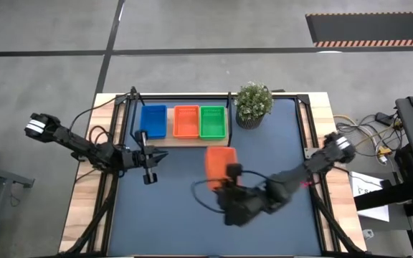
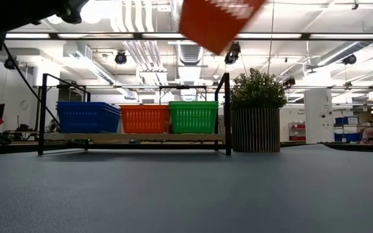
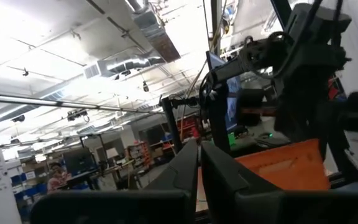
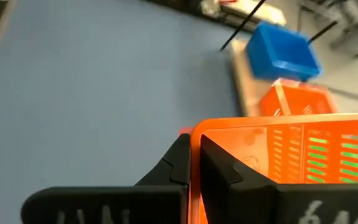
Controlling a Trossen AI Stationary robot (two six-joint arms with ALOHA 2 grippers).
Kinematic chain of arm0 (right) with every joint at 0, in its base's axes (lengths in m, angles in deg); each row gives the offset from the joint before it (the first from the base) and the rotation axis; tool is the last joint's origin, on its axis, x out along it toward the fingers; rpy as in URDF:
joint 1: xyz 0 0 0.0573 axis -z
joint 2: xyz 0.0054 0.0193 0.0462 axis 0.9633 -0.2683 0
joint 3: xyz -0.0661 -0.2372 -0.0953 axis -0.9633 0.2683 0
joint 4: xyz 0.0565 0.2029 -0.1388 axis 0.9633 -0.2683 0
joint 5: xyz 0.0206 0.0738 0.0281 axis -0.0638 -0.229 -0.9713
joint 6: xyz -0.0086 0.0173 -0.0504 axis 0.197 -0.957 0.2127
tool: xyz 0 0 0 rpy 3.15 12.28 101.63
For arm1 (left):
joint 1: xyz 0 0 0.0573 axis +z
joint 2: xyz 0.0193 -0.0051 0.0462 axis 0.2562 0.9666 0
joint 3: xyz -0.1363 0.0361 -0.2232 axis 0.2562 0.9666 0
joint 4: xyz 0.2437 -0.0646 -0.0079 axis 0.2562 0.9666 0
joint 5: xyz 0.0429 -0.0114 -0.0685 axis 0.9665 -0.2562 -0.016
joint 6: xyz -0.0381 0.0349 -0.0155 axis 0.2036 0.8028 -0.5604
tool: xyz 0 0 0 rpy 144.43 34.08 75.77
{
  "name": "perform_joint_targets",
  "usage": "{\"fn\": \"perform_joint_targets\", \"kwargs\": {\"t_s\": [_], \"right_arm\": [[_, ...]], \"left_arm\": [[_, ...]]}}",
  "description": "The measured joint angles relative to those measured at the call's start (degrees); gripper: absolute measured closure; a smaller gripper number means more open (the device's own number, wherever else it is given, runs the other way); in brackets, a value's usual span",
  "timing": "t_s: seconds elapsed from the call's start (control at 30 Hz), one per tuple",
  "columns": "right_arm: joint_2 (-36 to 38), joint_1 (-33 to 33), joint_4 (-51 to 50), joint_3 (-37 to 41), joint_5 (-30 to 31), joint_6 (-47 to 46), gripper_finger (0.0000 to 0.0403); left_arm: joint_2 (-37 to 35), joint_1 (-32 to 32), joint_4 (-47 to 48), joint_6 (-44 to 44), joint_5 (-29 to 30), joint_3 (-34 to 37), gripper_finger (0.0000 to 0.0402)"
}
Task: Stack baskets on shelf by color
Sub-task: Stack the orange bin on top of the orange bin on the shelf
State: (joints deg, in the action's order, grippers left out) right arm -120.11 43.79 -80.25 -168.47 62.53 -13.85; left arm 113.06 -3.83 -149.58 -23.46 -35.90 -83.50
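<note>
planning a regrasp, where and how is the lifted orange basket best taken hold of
Probably by its thin rim wall, as the right gripper does now: fingers astride one edge of the orange basket. Its open mesh walls suit a pinch; come from the side away from the shelf.

shelf (image 1: 180, 137): three baskets (image 1: 186, 121) side by side | plant (image 1: 253, 104) right of shelf | table (image 1: 178, 215) beneath

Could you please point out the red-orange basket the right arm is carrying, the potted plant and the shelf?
Carried red-orange basket (image 1: 219, 159), high view, its floor.
Potted plant (image 2: 256, 129), low view, its ribbed pot.
Shelf (image 2: 141, 137), low view, its wooden board's front edge.
</note>
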Motion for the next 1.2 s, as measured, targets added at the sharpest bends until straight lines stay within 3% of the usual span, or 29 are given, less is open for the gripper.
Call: {"fn": "perform_joint_targets", "kwargs": {"t_s": [0.2,0.43,0.7,1.2], "right_arm": [[-9.52,9.52,-0.92,-15.12,-0.68,8.76,0.0394],[-15.80,20.10,-1.46,-24.58,-8.29,14.49,0.0394],[-18.31,28.88,-1.28,-25.36,-15.20,15.34,0.0394],[-22.11,33.57,1.67,-25.31,-15.66,16.69,0.0394]], "left_arm": [[-1.10,-0.18,-0.39,-1.50,-1.74,-0.04,0.0398],[-4.05,-0.79,-0.32,-3.10,-3.72,-0.04,0.0398],[-6.68,-1.32,-0.33,-5.64,-9.12,-0.02,0.0398],[-6.73,-1.38,-0.30,-5.67,-9.27,0.08,0.0398]]}}
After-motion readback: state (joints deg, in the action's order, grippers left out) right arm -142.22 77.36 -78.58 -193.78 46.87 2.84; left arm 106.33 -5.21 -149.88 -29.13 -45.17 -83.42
